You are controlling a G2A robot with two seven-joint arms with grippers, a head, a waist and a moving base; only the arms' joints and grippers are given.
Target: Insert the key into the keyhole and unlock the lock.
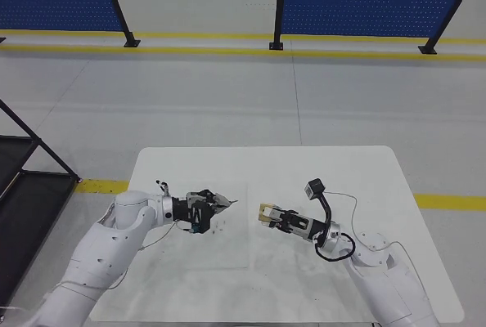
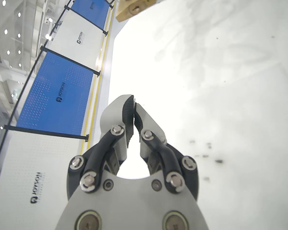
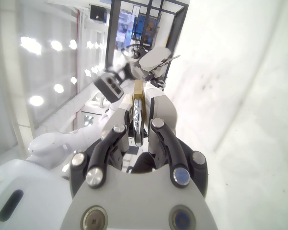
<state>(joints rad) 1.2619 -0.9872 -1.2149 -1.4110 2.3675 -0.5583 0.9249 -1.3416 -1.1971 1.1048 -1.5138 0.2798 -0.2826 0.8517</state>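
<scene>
My right gripper (image 1: pixel 277 217) is shut on a brass padlock (image 1: pixel 267 213) and holds it well above the white table (image 1: pixel 341 176), right of the middle. In the right wrist view the padlock (image 3: pixel 137 89) sits between the fingers (image 3: pixel 162 101), its chrome shackle (image 3: pixel 137 120) pointing back toward the wrist. My left gripper (image 1: pixel 218 202) is a short way left of the lock, shut on a thin key (image 1: pixel 231 201) that points toward it. In the left wrist view the pads (image 2: pixel 128 111) are pressed together and the padlock's keyhole face (image 2: pixel 134 8) lies ahead, apart from the key. From the right wrist view the key (image 3: pixel 172 58) sticks out of the far gripper.
A black metal rack (image 1: pixel 18 192) stands off the table's left side. Blue barrier panels (image 1: pixel 357 16) line the far floor. A few dark specks (image 2: pixel 206 155) mark the tabletop near the left gripper. A black cable (image 1: pixel 337 245) loops by the right wrist.
</scene>
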